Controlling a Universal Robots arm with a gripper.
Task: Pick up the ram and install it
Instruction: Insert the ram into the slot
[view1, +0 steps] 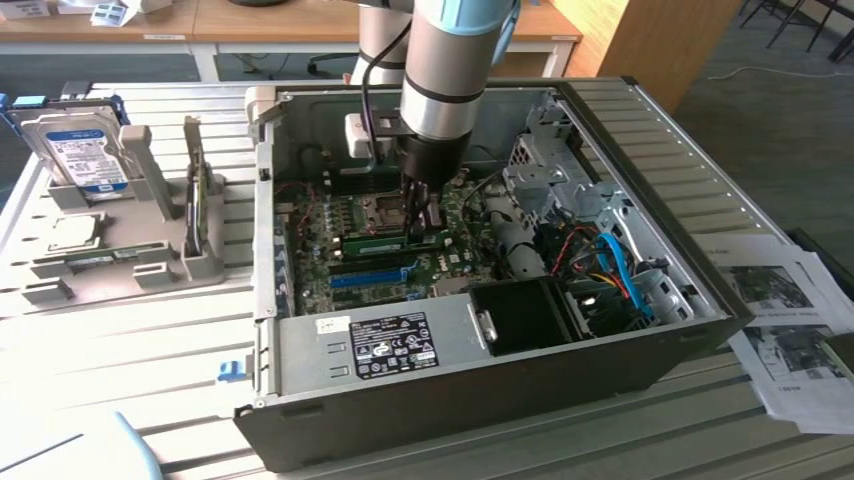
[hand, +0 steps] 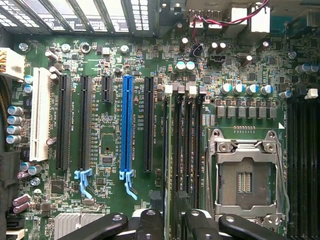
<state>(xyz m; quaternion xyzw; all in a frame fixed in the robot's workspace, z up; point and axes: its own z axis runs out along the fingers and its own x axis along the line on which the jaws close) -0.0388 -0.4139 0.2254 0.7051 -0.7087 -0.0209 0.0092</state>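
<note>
The ram (view1: 387, 243) is a long green stick standing on edge in a black slot of the motherboard, inside the open computer case (view1: 694, 190). In the wrist view I look down on the ram's thin top edge (hand: 171, 150), which runs along the slot beside the empty processor socket (hand: 247, 175). My gripper (view1: 422, 215) hangs straight down over the ram's end nearest the socket. In the wrist view my gripper (hand: 173, 222) is open. Its black fingers (hand: 150, 225) stand apart on either side of the ram's edge with a gap on each side.
A blue long slot (hand: 127, 120) and several black slots lie beside the ram. A silver-grey power supply (view1: 534, 315) and coloured cables (view1: 614, 270) fill the case's near corner. At the exterior view's left, a grey holder (view1: 134, 260) carries a hard drive (view1: 83, 150) and a silver processor (view1: 74, 232). Papers (view1: 787, 320) lie at the exterior view's right.
</note>
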